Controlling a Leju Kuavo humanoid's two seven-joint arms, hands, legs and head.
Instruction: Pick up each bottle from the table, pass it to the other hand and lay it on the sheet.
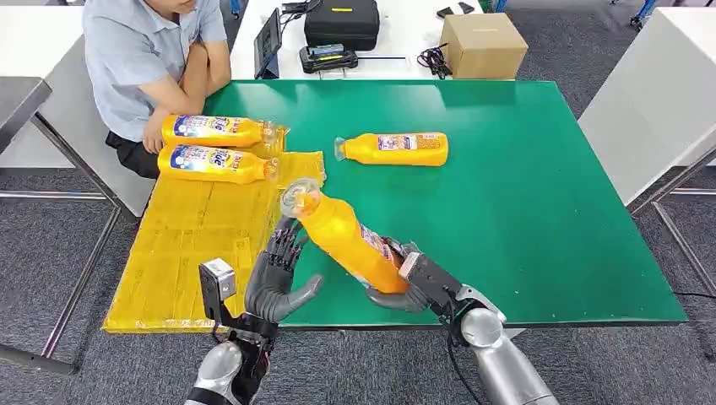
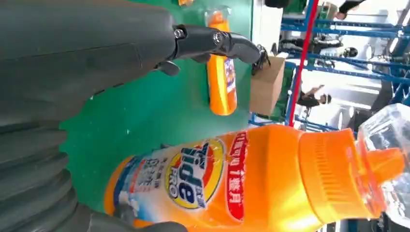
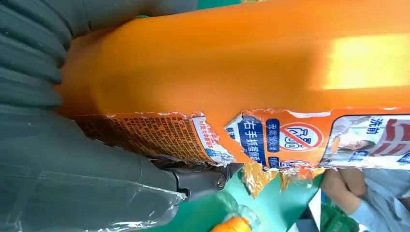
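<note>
One orange bottle (image 1: pixel 342 239) is gripped near its base by the right robot hand (image 1: pixel 411 283) and is tilted up and to the left over the near edge of the green surface (image 1: pixel 540 211), its clear-capped neck raised. The left robot hand (image 1: pixel 277 274) is held just beside the bottle's upper body with its fingers spread and nothing grasped; whether they touch the bottle cannot be told. A torn printed label is seen on the held bottle in the right wrist view, and a blue and yellow logo in the left wrist view. A second bottle (image 1: pixel 393 148) is laid on its side near the middle of the surface. Two more bottles (image 1: pixel 215 146) are laid side by side on the far end of the yellow sheet (image 1: pixel 190 245), which covers the left part of the surface. A seated person (image 1: pixel 148 63) is leaned in at the far left corner. Behind the surface, a cardboard box (image 1: pixel 483 45) and a black case (image 1: pixel 342 21) are set on a white table.
</note>
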